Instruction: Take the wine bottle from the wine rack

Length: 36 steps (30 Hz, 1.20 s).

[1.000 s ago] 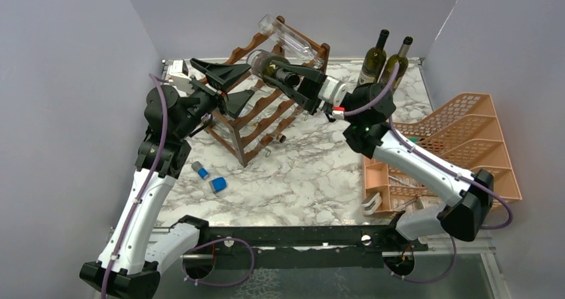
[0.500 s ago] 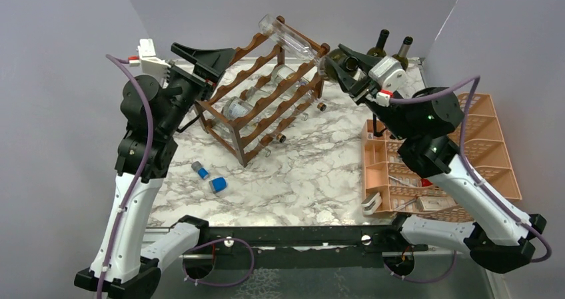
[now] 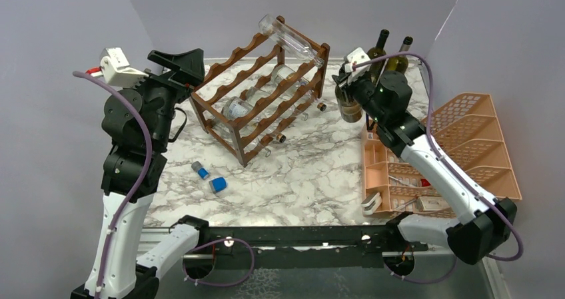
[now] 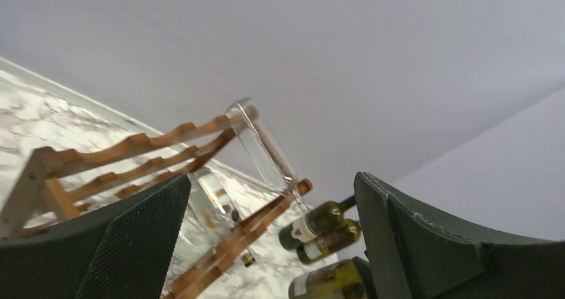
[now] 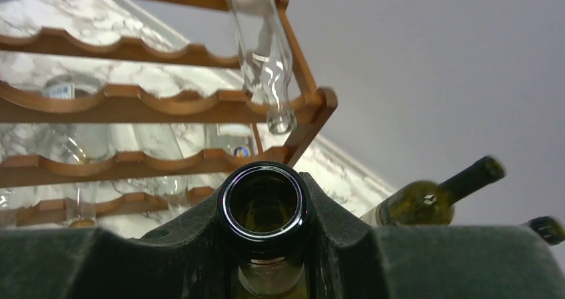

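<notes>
The dark brown wooden wine rack (image 3: 261, 98) stands at the back middle of the marble table. A clear bottle (image 3: 291, 39) lies across its top tier and clear bottles (image 3: 236, 106) lie in the lower tier. My right gripper (image 3: 348, 84) is shut on the neck of a green wine bottle (image 3: 348, 108), held upright just right of the rack and clear of it. In the right wrist view the bottle's open mouth (image 5: 266, 206) sits between my fingers (image 5: 166, 259). My left gripper (image 3: 178, 62) is open and empty, raised left of the rack (image 4: 133, 146).
Two green bottles (image 3: 376, 52) stand at the back right, close behind the held bottle. An orange plastic tray organiser (image 3: 466, 136) lies on the right. Two small blue objects (image 3: 217, 184) lie on the table in front of the rack.
My right gripper has carried the green bottle off the rack to the right and turned it upright. My left arm has pulled back left and up, away from the rack.
</notes>
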Motion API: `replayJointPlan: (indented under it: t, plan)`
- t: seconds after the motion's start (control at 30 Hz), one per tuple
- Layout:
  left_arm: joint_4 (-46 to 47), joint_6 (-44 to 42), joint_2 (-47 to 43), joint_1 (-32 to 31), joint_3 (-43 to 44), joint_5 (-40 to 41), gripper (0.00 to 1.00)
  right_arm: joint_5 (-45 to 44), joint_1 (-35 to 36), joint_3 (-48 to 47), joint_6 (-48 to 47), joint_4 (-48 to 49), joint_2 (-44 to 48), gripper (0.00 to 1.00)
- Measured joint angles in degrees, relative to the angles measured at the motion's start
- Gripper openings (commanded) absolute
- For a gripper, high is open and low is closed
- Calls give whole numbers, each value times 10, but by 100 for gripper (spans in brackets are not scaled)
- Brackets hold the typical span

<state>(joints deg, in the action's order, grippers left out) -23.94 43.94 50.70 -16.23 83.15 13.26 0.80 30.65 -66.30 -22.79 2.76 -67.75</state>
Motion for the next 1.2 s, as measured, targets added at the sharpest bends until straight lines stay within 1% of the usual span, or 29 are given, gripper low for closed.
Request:
replayJointPlan:
  t: [0.07, 0.2, 0.3, 0.43, 0.67, 0.8, 0.93, 1.07, 1.2]
  plan:
    - [0, -21, -4, 0, -2, 26, 100, 18, -24, 9, 18, 1, -20, 2]
    - [12, -68, -5, 0, -11, 72, 99, 102, -75, 26, 78, 28, -56, 1]
    - [39, -93, -4, 0, -37, 97, 99, 154, -106, 36, 109, 56, -78, 1]
    - [94, -120, 1, 0, -92, 113, 99, 195, -131, 36, 131, 90, -113, 1]
    - [161, -166, 35, 0, -138, 123, 99, 217, -161, 36, 154, 148, -158, 1]
    - [219, -205, 16, 0, -192, 136, 99, 220, -183, 36, 160, 169, -175, 1]
    - [256, -243, -7, 5, -242, 153, 99, 220, -210, 39, 164, 184, -185, 1]
    - [275, -282, -16, 6, -259, 163, 99, 220, -236, 34, 169, 202, -207, 1]
    - [287, -305, -33, 6, -277, 167, 99, 217, -258, 16, 170, 198, -233, 1]
